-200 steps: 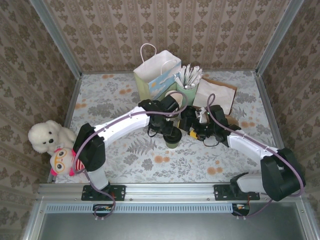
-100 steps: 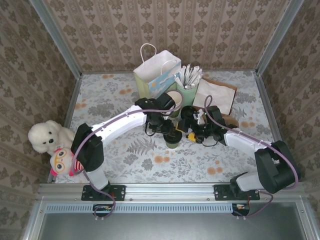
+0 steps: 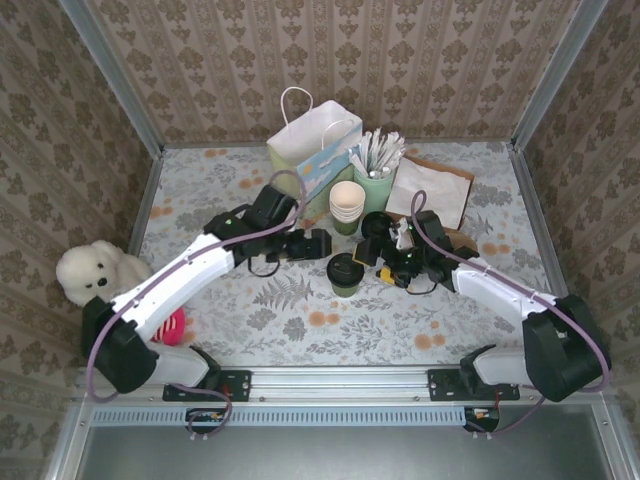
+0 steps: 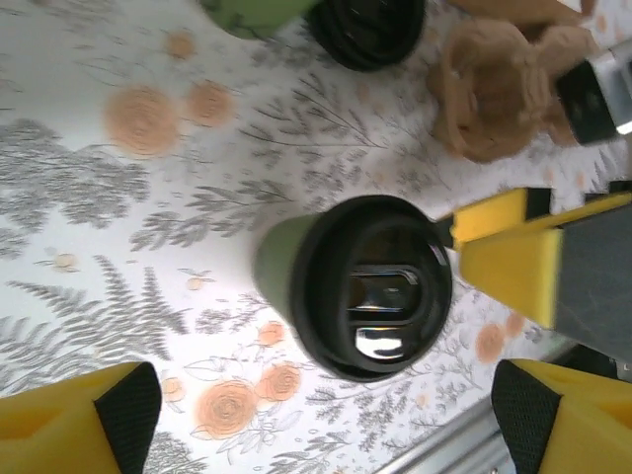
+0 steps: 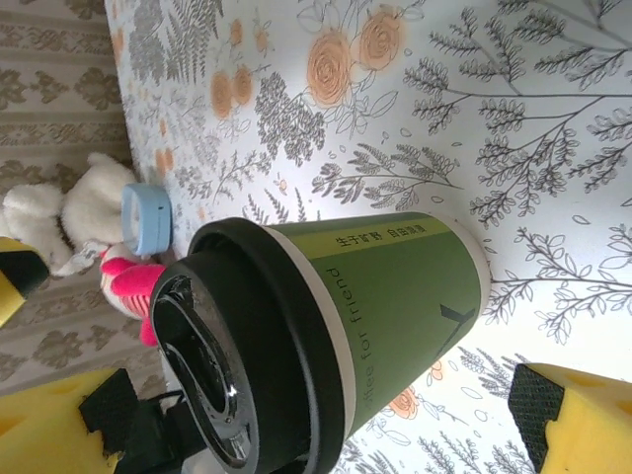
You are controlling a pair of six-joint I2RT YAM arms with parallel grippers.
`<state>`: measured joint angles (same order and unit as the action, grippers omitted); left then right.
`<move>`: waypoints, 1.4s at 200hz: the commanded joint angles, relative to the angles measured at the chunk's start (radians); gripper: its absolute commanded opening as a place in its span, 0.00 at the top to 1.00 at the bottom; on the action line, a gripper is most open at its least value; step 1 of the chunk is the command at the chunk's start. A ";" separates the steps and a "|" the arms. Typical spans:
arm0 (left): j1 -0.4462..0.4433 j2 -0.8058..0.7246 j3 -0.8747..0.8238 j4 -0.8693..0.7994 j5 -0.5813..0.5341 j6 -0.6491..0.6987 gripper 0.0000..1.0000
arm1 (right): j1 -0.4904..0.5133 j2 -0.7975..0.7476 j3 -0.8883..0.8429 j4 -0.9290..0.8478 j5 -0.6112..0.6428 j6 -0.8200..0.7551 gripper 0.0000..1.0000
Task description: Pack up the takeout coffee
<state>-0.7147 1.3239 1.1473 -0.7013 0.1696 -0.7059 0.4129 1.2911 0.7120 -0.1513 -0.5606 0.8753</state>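
Takeout coffee [image 3: 345, 272]: upright, black lid on, on floral table [image 3: 480, 320].
Left gripper [image 3: 320, 243]: I see fingers spread wide, empty, beside it.
Right gripper [image 3: 372, 260]: spread wide, beside it, unclamped.

Counted on the tabletop [image 3: 400, 325]: one takeout coffee [image 3: 346, 272] with black lid; one stack of lidless cups [image 3: 347, 203], number within the stack not determinable; one pale-green cup of white sticks [image 3: 375, 172], sticks too fine to tally; two paper bags, namely one white handled bag [image 3: 305, 150] and one brown bag [image 3: 437, 188]; one stack of loose black lids [image 3: 378, 223]. Recorded at the left edge: two soft toys, one white bear [image 3: 88, 272] and one pink doll [image 3: 172, 325], the latter partly hidden. Noted also: two arms carrying two end effectors, the left end effector [image 4: 321, 420] and the right end effector [image 5: 316, 415].
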 commanded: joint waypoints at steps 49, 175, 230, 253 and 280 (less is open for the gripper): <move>0.081 0.016 -0.251 0.288 0.031 -0.270 0.00 | 0.083 -0.007 0.120 -0.215 0.156 0.071 0.00; 0.046 0.122 -0.259 0.308 0.070 -0.273 0.00 | 0.200 0.180 0.331 -0.374 0.261 0.072 0.00; 0.035 0.140 -0.253 0.276 0.048 -0.241 0.00 | 0.231 0.235 0.389 -0.427 0.264 0.066 0.00; 0.028 0.157 -0.244 0.273 0.051 -0.238 0.00 | 0.244 0.257 0.406 -0.427 0.265 0.065 0.00; 0.014 0.171 -0.241 0.268 0.037 -0.245 0.00 | 0.250 0.267 0.400 -0.424 0.302 0.061 0.01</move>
<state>-0.6815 1.4796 0.8970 -0.4042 0.2279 -0.9649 0.6529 1.5391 1.0889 -0.5434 -0.2996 0.9279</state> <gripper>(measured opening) 0.997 0.999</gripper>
